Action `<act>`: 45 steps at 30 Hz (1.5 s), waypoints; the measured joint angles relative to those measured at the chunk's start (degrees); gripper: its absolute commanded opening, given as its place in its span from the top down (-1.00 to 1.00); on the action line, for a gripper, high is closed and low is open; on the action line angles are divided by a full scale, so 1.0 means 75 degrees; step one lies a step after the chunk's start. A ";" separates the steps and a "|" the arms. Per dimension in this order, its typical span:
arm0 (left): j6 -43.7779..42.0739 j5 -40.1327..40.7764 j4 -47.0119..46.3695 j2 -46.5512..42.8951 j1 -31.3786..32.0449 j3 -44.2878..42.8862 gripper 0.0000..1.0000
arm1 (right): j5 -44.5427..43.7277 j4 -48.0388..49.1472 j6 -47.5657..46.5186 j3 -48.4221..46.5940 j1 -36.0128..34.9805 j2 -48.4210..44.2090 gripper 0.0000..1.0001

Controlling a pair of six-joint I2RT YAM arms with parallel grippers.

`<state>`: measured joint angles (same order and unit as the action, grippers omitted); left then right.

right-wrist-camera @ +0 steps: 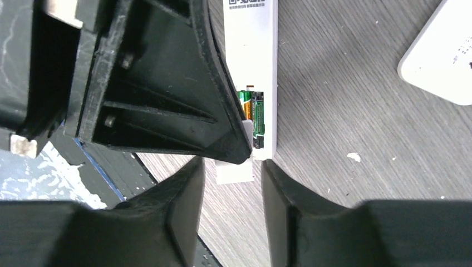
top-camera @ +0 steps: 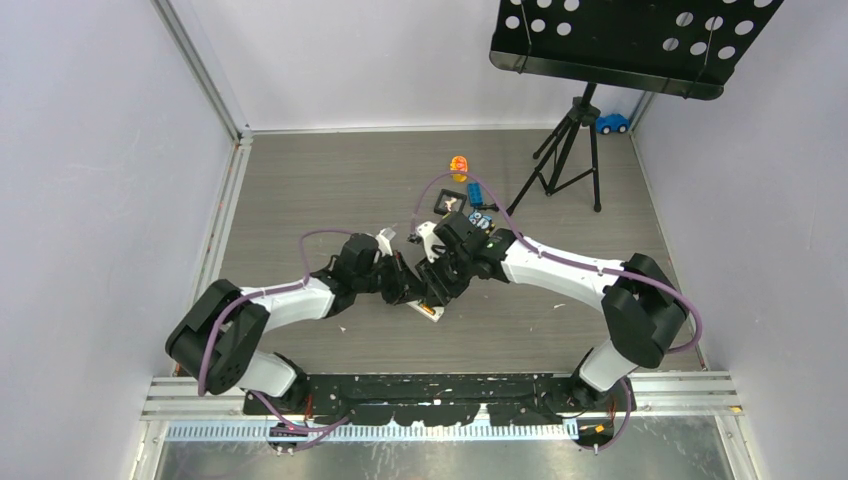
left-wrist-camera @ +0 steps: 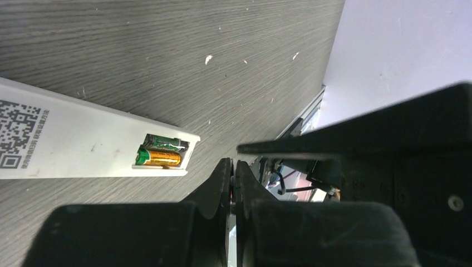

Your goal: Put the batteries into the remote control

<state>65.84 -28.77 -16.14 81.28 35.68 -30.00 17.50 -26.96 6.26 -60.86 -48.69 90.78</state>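
Left gripper (left-wrist-camera: pixel 234 165) is seen pinched shut on a small white piece. Just beside it, the smooth white remote control (left-wrist-camera: pixel 83 150) is laid back-up, with cylindrical batteries (left-wrist-camera: pixel 161 157) seated in its recess. Right gripper (right-wrist-camera: pixel 232 169) is parted at the remote's end, on a grey wood-grain table (left-wrist-camera: pixel 167 55).

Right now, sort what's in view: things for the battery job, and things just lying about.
For the job:
remote
batteries, sitting in its recess

Lying about:
blue toy car
tripod
small orange toy
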 measured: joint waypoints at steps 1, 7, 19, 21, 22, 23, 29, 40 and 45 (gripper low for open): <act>-0.0009 -0.0006 0.0009 0.0000 0.0000 0.0000 1.00 | -0.0003 0.0003 0.0003 0.0000 0.0000 0.0000 -0.21; -0.0198 0.0111 0.0073 -0.0128 0.0000 0.0000 1.00 | 0.0114 0.0554 0.0364 0.0586 0.0294 -0.0393 -0.52; -0.0079 0.0764 -0.0256 -0.1341 -0.0044 0.0006 1.00 | 0.0396 0.3815 0.5243 0.3246 0.1402 -0.3456 -0.65; 0.0117 0.0880 -0.0443 -0.1539 -0.0076 0.0015 1.00 | 0.0248 0.4540 0.6304 0.3675 0.1402 -0.3453 -0.63; 0.0201 0.0933 -0.0519 -0.1644 -0.0076 0.0017 1.00 | 0.0154 0.4794 0.6714 0.3867 0.1402 -0.3453 -0.59; 0.0274 0.0994 -0.0571 -0.1751 -0.0082 0.0017 1.00 | 0.0058 0.4983 0.7070 0.4022 0.1402 -0.3453 -0.52; 0.0866 0.1326 -0.0871 -0.2358 -0.0111 0.0090 1.00 | -0.0210 0.6796 0.8378 0.4683 0.1402 -0.3456 -0.06; 0.1967 0.1498 -0.1760 -0.2390 -0.0175 0.0405 1.00 | -0.0047 0.9541 0.9521 0.5117 0.1451 -0.2856 0.45; 0.2069 0.1478 -0.1976 -0.2326 -0.0181 0.0405 1.00 | 0.0079 0.9970 0.9632 0.5120 0.1457 -0.2693 0.42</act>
<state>81.36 -17.69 -30.96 63.83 34.33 -26.96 18.09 47.81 78.50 -22.46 -37.76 70.59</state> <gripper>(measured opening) 0.022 0.308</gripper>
